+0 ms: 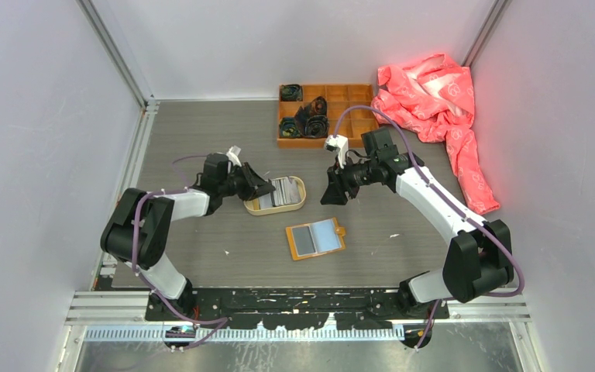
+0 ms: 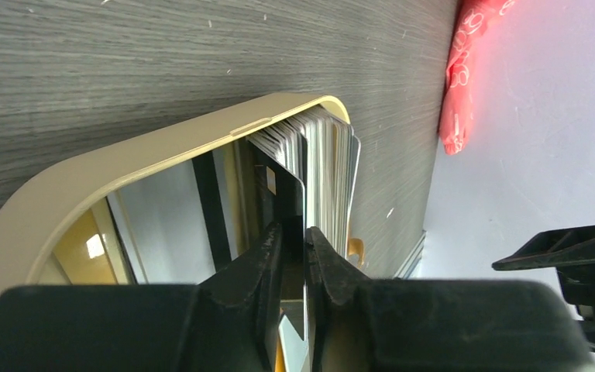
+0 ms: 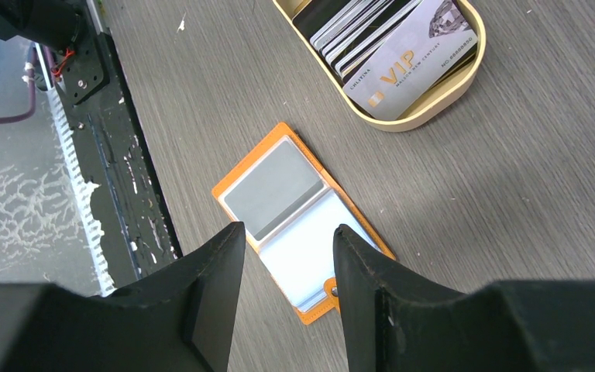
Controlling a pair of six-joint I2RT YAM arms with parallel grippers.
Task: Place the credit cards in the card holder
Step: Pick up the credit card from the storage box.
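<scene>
Several credit cards (image 1: 283,190) stand on edge in an oval tan tray (image 1: 300,204); they also show in the right wrist view (image 3: 403,62). My left gripper (image 1: 259,188) reaches into the tray's left end. In the left wrist view its jaws (image 2: 293,236) are closing on the edge of one dark card (image 2: 283,194) at the front of the stack (image 2: 329,170). The orange card holder (image 1: 315,238) lies open and flat on the table, its grey sleeves facing up. My right gripper (image 1: 333,190) hovers open and empty above it, and the holder (image 3: 279,194) shows between its fingers.
An orange wooden compartment box (image 1: 327,115) with dark items stands at the back. A pink cloth (image 1: 434,97) lies at the back right. The tray rim (image 2: 124,163) is close around my left fingers. The black front rail (image 3: 116,194) runs near the holder.
</scene>
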